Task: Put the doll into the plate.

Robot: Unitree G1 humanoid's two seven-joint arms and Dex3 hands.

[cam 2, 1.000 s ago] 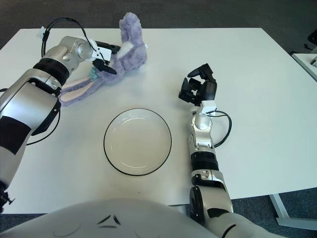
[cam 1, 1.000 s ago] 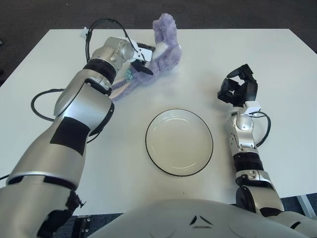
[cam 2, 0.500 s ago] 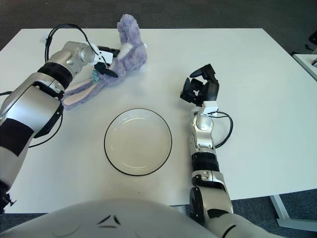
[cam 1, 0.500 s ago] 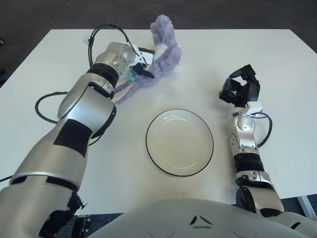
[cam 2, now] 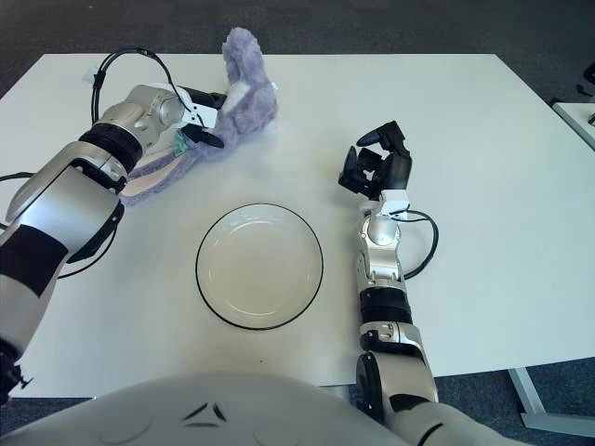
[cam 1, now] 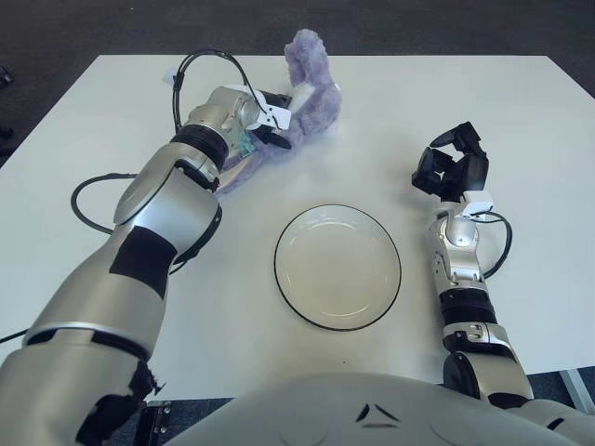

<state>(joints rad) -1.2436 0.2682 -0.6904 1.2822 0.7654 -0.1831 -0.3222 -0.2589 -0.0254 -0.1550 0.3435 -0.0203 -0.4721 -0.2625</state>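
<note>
A purple plush doll with long ears lies at the far side of the white table, left of centre. Its ears trail toward the left. My left hand reaches in from the left and is pressed against the doll's middle. One black finger lies above the doll and another below it, still spread apart. The white plate with a dark rim sits empty near the table's front centre. My right hand shows upright to the right of the plate, fingers loosely bent and holding nothing.
The white table ends at a dark floor behind and on both sides. Black cables loop off my left arm and beside my right forearm.
My left hand has pushed further right into the doll, and the doll's trailing ears have shifted slightly right. The plate and my right hand have stayed put.
</note>
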